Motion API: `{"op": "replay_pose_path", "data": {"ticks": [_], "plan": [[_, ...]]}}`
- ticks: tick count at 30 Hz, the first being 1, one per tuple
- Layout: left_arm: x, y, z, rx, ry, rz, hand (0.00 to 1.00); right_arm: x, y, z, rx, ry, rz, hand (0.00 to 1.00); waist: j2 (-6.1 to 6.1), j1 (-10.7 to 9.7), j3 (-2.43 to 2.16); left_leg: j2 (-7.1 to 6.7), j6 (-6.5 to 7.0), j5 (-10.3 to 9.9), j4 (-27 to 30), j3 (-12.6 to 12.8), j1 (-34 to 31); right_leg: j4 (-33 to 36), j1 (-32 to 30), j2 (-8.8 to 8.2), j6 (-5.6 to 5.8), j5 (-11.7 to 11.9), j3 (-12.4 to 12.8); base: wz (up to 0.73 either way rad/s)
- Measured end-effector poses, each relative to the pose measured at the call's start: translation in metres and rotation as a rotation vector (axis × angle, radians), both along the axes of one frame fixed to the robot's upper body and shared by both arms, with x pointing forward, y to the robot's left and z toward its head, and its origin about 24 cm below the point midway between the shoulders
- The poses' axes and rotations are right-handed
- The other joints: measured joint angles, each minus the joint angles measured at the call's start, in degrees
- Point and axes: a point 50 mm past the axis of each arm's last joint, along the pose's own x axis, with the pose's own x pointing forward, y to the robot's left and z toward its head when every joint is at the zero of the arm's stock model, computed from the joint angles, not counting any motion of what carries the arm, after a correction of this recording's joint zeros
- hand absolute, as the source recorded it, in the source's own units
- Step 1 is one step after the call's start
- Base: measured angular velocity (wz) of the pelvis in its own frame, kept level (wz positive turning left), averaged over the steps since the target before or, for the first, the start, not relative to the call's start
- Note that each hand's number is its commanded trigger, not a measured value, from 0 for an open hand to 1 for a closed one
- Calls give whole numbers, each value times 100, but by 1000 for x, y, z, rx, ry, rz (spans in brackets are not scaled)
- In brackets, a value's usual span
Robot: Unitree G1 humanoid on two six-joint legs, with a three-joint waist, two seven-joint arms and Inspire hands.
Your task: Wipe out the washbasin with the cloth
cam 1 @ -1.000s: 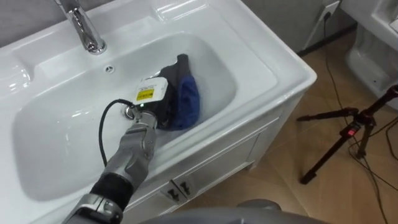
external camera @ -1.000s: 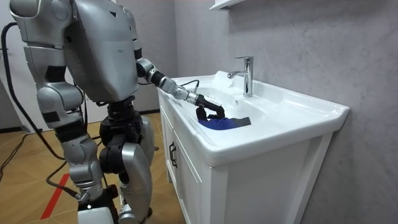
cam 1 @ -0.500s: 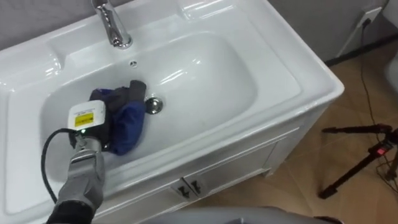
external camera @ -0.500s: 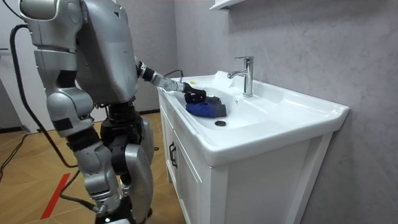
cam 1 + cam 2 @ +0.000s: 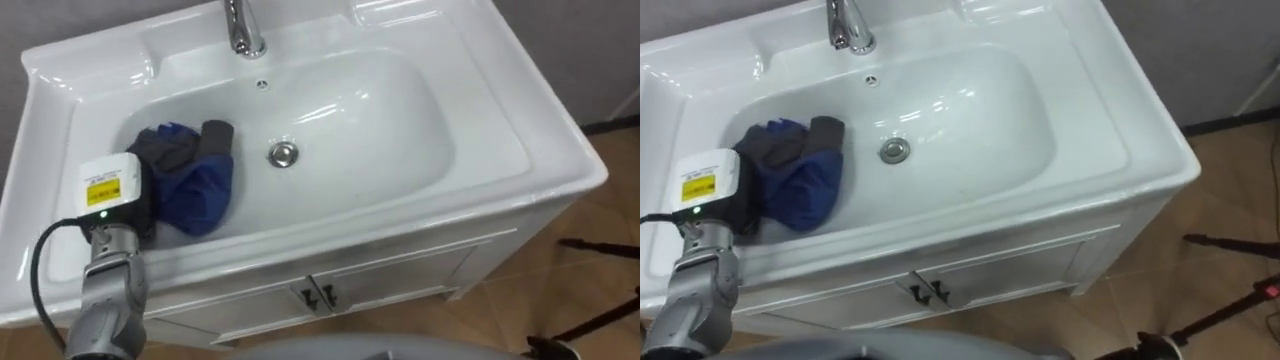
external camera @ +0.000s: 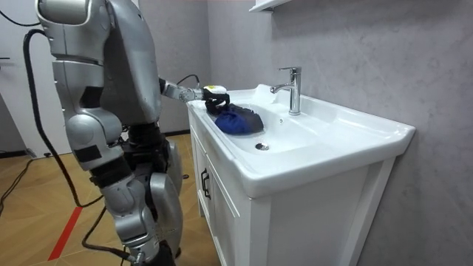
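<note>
The white basin (image 5: 400, 110) has a chrome tap (image 5: 240, 25) at the back and a drain (image 5: 284, 153) in the middle of the bowl. A blue cloth (image 5: 195, 190) with a dark grey part lies bunched against the bowl's left slope. My left hand (image 5: 140, 212) comes in from the lower left. It rests on the cloth's left edge with dark fingers curled into it. In the room view the left hand (image 6: 216, 101) sits on the blue cloth (image 6: 238, 120) at the basin end nearest the robot, which stands beside the cabinet.
White cabinet doors with small handles (image 5: 318, 296) sit below the basin's front rim. A flat soap ledge (image 5: 110, 65) lies at the back left. Dark tripod legs (image 5: 600, 318) stand on the wooden floor at the right. A grey wall runs behind the tap.
My left hand has dragged the cloth from over the drain to the bowl's left end, uncovering the drain. The eye view shifted left, and the robot turned its body.
</note>
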Motion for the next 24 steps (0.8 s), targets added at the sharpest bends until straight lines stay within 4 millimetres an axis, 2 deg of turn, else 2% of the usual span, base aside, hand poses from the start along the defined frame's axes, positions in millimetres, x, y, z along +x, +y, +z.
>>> {"op": "replay_pose_path", "data": {"ticks": [7, 10, 13, 14, 15, 18, 24], "plan": [[-1, 10, 7, -28, -60, 53, 100, 9, -1, 2, -2, -38, 10, 0, -5, 26, 5, 12, -2, 6, 126, -276, -136, -2, -9, 7, -69, -42, -138, 10], [3, 12, 16, -40, -110, 57, 100, 11, 1, 1, 9, -70, -17, 0, -30, 156, 20, 19, -2, 6, 170, -360, -164, -2, 0, 15, -85, -53, -151, 2], [4, 27, 31, -7, -173, 108, 100, 14, 5, 0, 25, -98, -20, 0, -53, 255, 42, 29, -4, 4, 169, -492, -219, -14, 8, 9, -86, -52, -298, 26], [4, 33, 39, 8, -206, 132, 100, 15, 7, 0, 31, -104, -9, 0, -62, 298, 68, 34, -4, 4, 159, -491, -229, -14, 23, 5, -86, -52, -343, 36], [5, 39, 49, 24, -248, 148, 100, 17, 9, -1, 38, -112, 6, 0, -59, 320, 119, 34, -5, 3, 172, -505, -241, -23, 51, -5, -86, -52, -422, 37], [12, 41, 75, 57, -360, 137, 100, 21, 13, -2, 51, -127, 11, 0, -100, 315, 166, -14, -7, 3, 264, -653, -414, -93, -8, -52, -73, -55, -636, 49], [20, 29, 102, 92, -505, 53, 100, 27, 19, -4, 89, -156, 4, 0, -104, 273, 166, -53, -8, 4, 295, -691, -439, -141, 66, -97, -20, -44, -764, 16]]}}
